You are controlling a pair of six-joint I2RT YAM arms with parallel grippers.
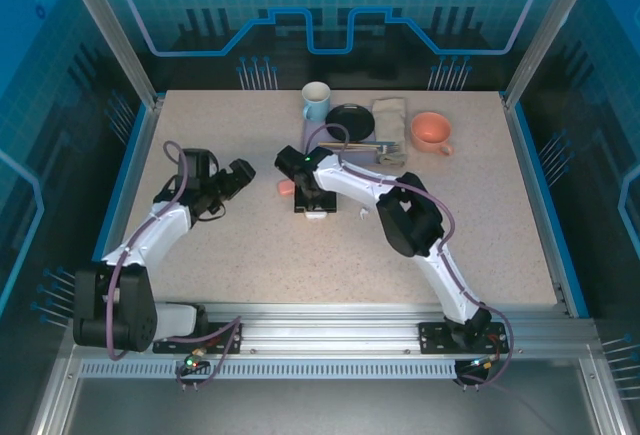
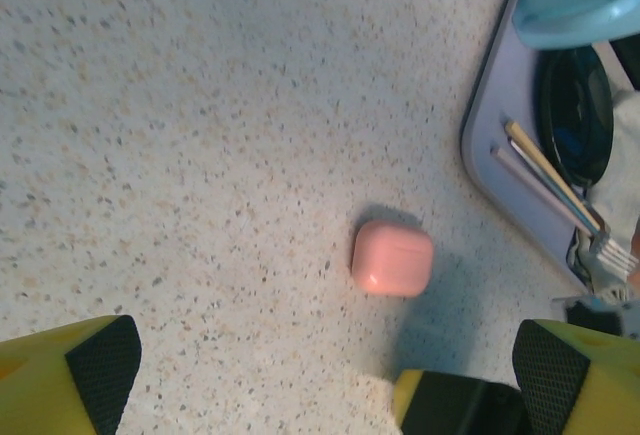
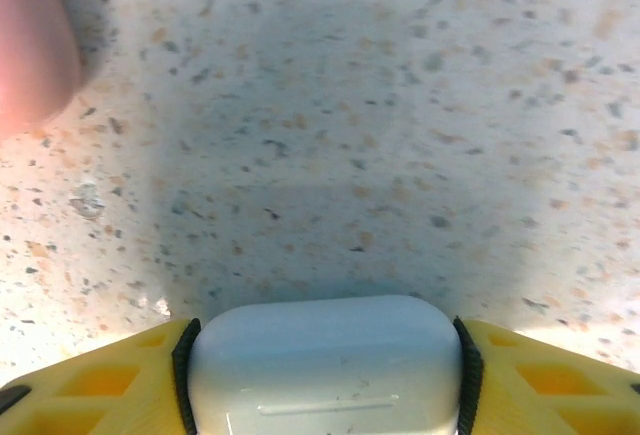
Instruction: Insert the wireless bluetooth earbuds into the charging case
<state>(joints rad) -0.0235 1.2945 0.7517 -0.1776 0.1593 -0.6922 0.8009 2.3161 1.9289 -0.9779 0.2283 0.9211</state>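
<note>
A white charging case [image 3: 322, 365] sits between the black pads of my right gripper [image 3: 322, 355], which is shut on its two sides low over the table. From above, that gripper [image 1: 315, 205] is near the table's middle with the white case [image 1: 318, 216] under it. A salmon-pink case [image 2: 392, 258] lies closed on the table just left of it, also the pink case [image 1: 286, 188]. One tiny white earbud [image 1: 362, 213] lies just right of the right gripper. My left gripper [image 1: 240, 175] stands open and empty, left of the pink case.
At the back a grey tray [image 2: 500, 145] holds a black plate [image 1: 350, 120], a fork and chopsticks. A light-blue mug [image 1: 316, 101], a folded cloth [image 1: 390, 120] and an orange cup [image 1: 432, 132] stand beside it. Blue walls edge the table.
</note>
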